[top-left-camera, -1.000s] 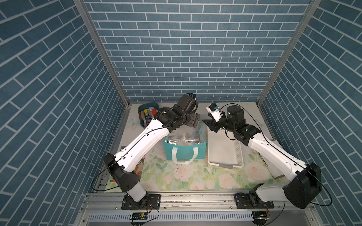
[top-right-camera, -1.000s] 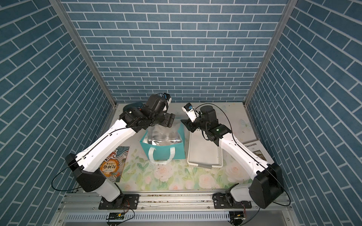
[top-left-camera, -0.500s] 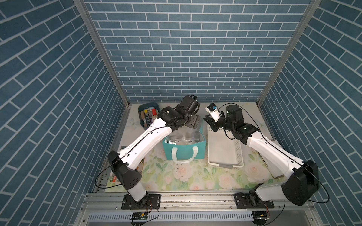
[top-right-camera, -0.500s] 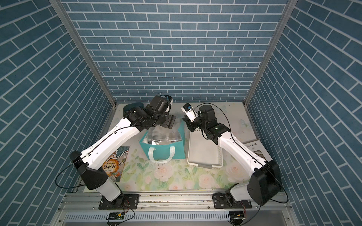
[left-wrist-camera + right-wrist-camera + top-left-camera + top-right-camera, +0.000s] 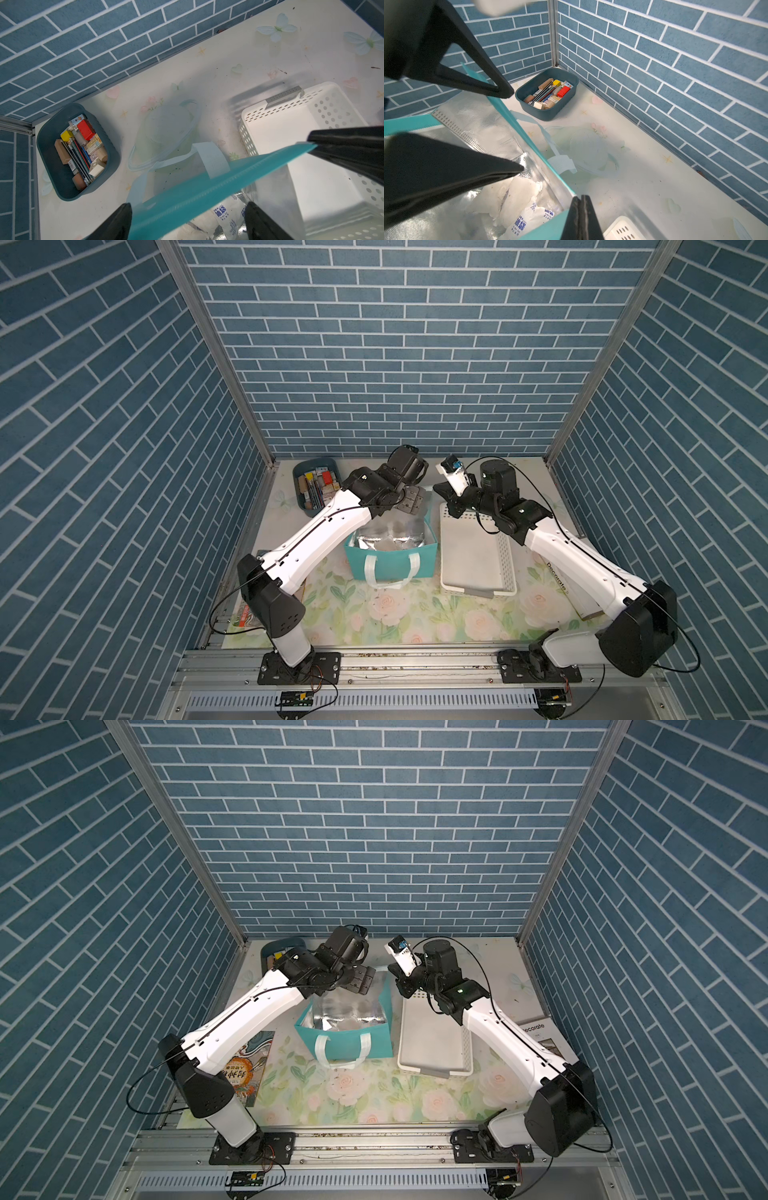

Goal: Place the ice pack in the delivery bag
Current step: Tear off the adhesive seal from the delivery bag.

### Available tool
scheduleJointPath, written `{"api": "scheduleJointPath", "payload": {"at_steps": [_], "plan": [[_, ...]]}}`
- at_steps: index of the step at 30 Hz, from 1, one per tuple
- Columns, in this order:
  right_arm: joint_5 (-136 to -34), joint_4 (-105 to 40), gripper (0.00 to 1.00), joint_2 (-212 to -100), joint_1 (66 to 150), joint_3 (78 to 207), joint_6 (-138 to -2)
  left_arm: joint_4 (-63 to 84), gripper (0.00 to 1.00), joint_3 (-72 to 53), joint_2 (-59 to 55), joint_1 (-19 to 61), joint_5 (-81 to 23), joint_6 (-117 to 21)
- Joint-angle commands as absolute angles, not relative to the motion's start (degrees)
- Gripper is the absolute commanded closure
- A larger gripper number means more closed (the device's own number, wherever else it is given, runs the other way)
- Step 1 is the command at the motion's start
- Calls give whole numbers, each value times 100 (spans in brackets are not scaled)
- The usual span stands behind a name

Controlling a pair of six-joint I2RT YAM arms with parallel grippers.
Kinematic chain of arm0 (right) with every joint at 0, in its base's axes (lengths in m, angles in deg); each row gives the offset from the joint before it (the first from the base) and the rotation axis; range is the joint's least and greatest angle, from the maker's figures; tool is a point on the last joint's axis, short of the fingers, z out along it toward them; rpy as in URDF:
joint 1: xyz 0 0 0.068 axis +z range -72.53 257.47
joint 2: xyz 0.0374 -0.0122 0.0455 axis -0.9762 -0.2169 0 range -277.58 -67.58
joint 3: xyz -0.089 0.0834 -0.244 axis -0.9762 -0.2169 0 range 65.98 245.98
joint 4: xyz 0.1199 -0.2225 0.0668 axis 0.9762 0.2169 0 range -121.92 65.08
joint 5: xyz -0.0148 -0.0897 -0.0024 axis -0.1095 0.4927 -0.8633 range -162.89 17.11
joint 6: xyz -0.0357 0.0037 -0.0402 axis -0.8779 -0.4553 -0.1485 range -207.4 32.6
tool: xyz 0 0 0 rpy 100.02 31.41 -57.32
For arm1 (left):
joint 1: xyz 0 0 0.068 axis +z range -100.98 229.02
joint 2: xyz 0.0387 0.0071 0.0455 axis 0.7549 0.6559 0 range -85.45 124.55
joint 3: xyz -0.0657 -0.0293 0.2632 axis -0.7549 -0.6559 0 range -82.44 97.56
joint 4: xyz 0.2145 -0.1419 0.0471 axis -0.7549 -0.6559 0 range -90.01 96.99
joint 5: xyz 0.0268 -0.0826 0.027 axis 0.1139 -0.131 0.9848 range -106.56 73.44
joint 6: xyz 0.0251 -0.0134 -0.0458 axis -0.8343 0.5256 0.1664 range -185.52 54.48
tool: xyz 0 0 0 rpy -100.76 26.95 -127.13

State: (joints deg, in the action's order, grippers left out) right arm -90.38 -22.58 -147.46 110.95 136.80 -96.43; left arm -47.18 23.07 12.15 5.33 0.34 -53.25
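Nearest the viewer, a floral table mat (image 5: 407, 614) carries a book (image 5: 245, 1069) at the near left.

In the middle stands the delivery bag (image 5: 392, 562), a teal tote, upright with its mouth open, silver foil lining showing and white handles drooping over its near wall. Both top views show it (image 5: 343, 1042).

The ice pack (image 5: 527, 220), a white pouch with blue print, already lies on the foil floor inside the bag. The left wrist view shows it too (image 5: 226, 214). Other white pouches lie beside it.

Just right of the bag sits a white perforated basket (image 5: 508, 560), which looks empty.

At the bag's far rim the 2 arms meet. The left gripper (image 5: 409, 506) is spread wide and holds nothing. Its 2 fingers straddle the far wall, 1 over the foil and 1 outside. Whether they touch the fabric is unclear. The right gripper (image 5: 581, 199) is pressed closed at the far right corner and appears to pinch the teal rim.

At the far left is a dark-blue bin (image 5: 303, 506) of small colourful items.

The placing itself looks done. To finish well, the right gripper should probably steady the corner while the left rises straight up, clear of rim and handle. Then the right should let go without tugging, so the soft bag stays upright.
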Motion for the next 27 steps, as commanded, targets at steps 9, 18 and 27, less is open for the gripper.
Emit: {"api": "scheduleJointPath", "payload": {"at_steps": [9, 18, 27], "plan": [[-9542, -1248, 100, -14962, 11078, 14603, -8523, -4701, 12, 2166, 1507, 843, 562, -4763], [-9888, -789, 100, -15088, 11087, 14910, -8118, -4541, 13, 2153, 1594, 927, 480, -4562], [-10042, -981, 100, -14932, 11085, 15042, -7872, -4696, 12, 2085, 1362, 1046, 600, -4556]]}}
